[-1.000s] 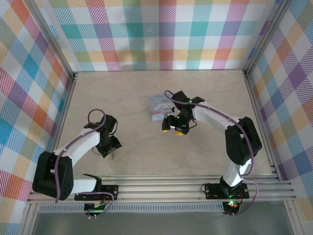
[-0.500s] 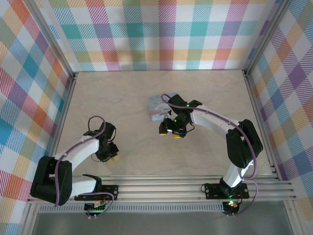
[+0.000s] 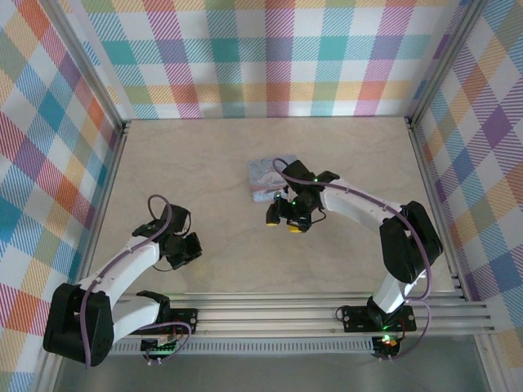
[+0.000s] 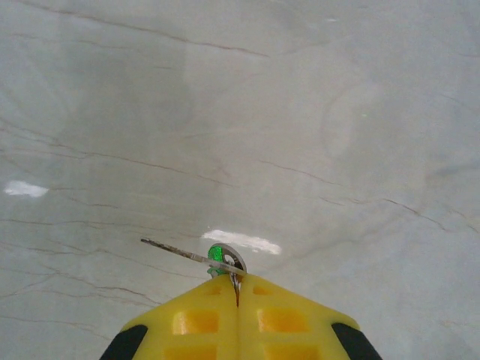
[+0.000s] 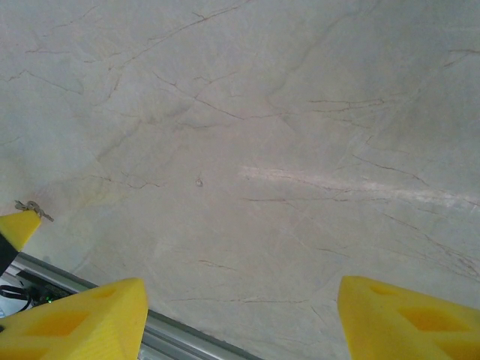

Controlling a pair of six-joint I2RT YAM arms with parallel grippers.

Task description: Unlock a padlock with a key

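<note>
The key (image 4: 223, 257) is very small. It has a thin silvery blade and a round head with a green patch, and a silvery ring goes around this head. In the left wrist view the blade points out to the left and slightly up, almost flat over the table (image 3: 343, 155). I cannot tell if the blade touches the surface.

The left gripper (image 4: 238, 292) holds the key by its head. Its two yellow fingers (image 4: 195, 322) are pressed together with no gap, and only the head and the blade come out beyond the tips.

Seen from above, the pale blue tin (image 3: 263, 175) lies near the middle of the table. The key and the left gripper are well apart from this tin, toward the left and toward the near edge where the arms are bolted.

The right gripper (image 3: 283, 222) hangs just beside the tin, on its near side. Its yellow fingers (image 5: 75, 319) stand wide apart and nothing is between them; under them is bare marbled surface.

From the right wrist view, a metal rail (image 5: 187, 337) crosses the lower left corner.
</note>
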